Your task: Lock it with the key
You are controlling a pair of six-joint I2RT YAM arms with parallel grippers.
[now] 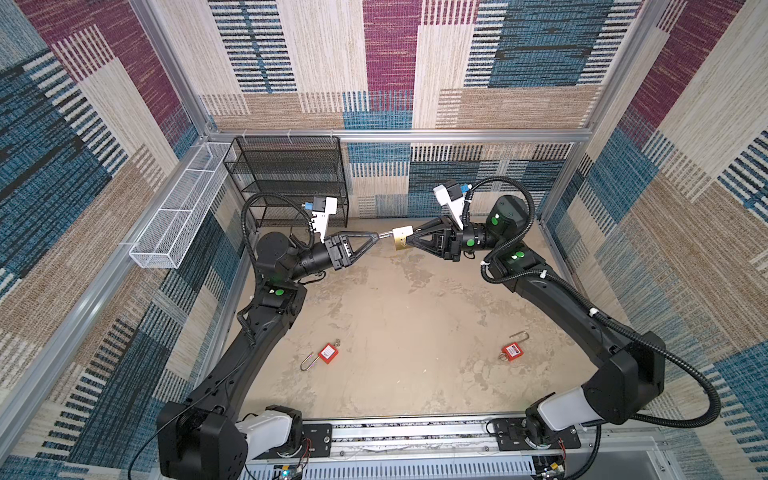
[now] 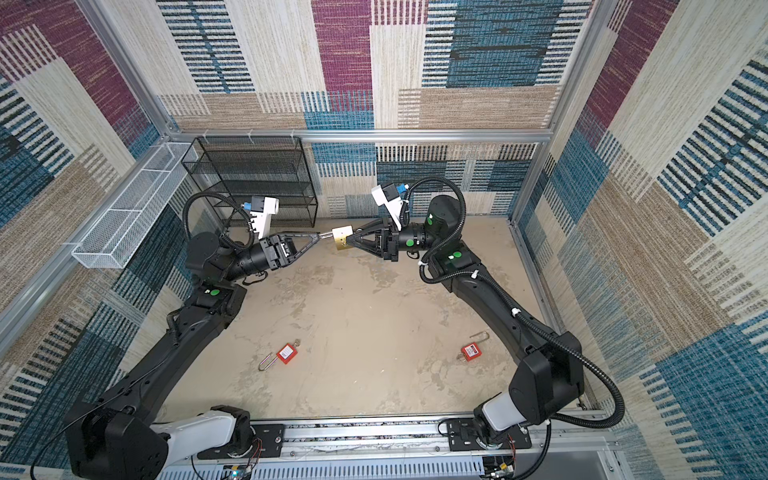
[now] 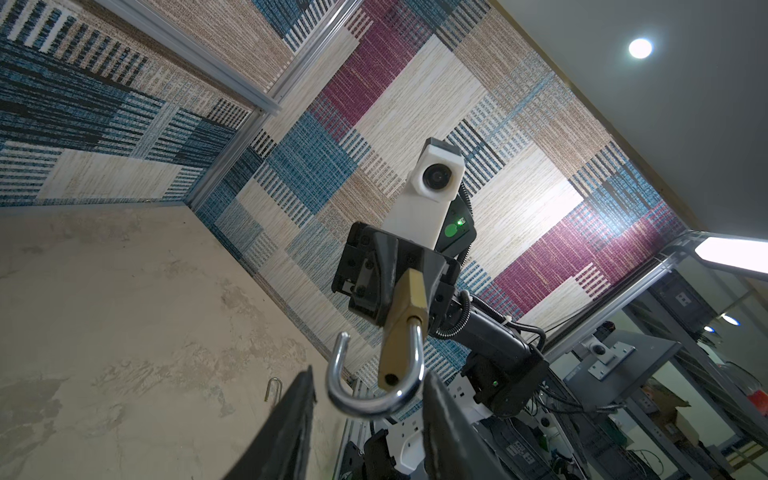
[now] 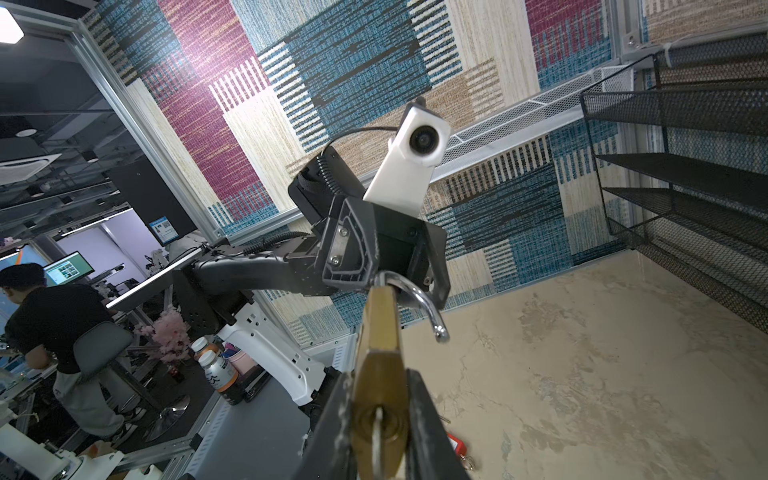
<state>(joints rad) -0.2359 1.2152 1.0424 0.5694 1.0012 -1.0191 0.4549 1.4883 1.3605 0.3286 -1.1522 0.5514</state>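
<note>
The right gripper (image 1: 410, 241) is clamped flat on the brass padlock (image 4: 380, 328), a squat gold-coloured metal block held in the air with a face against each finger. A small silver key (image 4: 377, 432) sits in the keyway at the end of the block nearest the right wrist, between the right fingers.

From the far end of the block the silver U-shaped steel shackle (image 3: 357, 407) reaches straight out from the right jaws and into the left gripper (image 1: 378, 236). The lock's long axis therefore runs on one line from one pair of jaws to the other.

The left jaws stand half-parted across the shackle's bend, a finger on either side of the U. One finger looks just clear of the steel, so it cannot be told whether they pinch.

The shackle is open. Its free leg is swung off to one side of the body, away from the empty socket hole (image 3: 390, 378).

The left arm is the nearer to the shackle. The next move probably calls for turning the free leg over that hole and pressing it along the shared axis towards the right jaws.
</note>
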